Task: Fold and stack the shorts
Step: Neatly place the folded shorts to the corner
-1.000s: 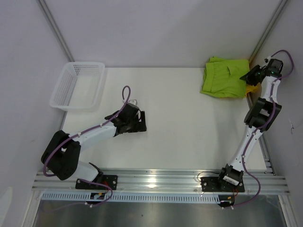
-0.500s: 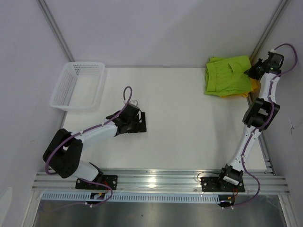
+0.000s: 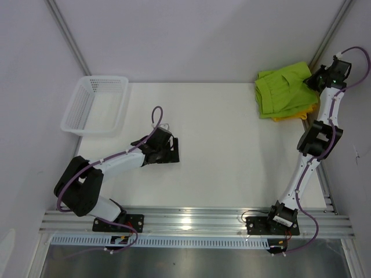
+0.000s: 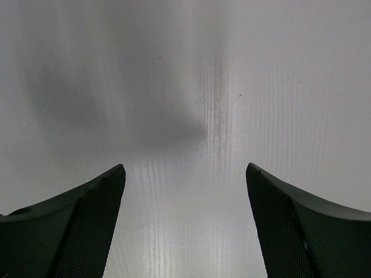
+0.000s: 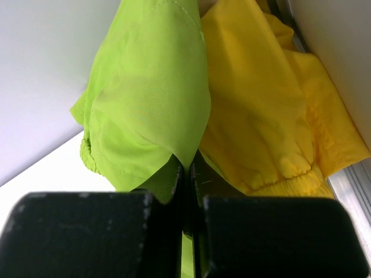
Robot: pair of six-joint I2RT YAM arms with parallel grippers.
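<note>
The lime green shorts [image 3: 283, 90] lie bunched at the table's far right corner, covering most of the yellow shorts [image 3: 294, 115], of which only an edge peeks out below. In the right wrist view the lime green shorts [image 5: 145, 98] hang beside the yellow shorts [image 5: 261, 110]. My right gripper [image 3: 313, 81] [image 5: 189, 168] is shut on an edge of the lime green shorts and holds it raised. My left gripper [image 3: 171, 149] [image 4: 185, 171] stands open low over bare table at centre left, its fingers [image 4: 75, 226] far apart with nothing between them.
A white mesh basket [image 3: 96, 105] stands at the far left of the white table [image 3: 226, 150]. A metal rail [image 3: 197, 222] runs along the near edge with both arm bases. Grey walls close in at the back and right, tight beside the right arm.
My right gripper has closed on the lime green shorts and pulled their edge up and to the right, bunching the cloth. The left arm has barely moved.
</note>
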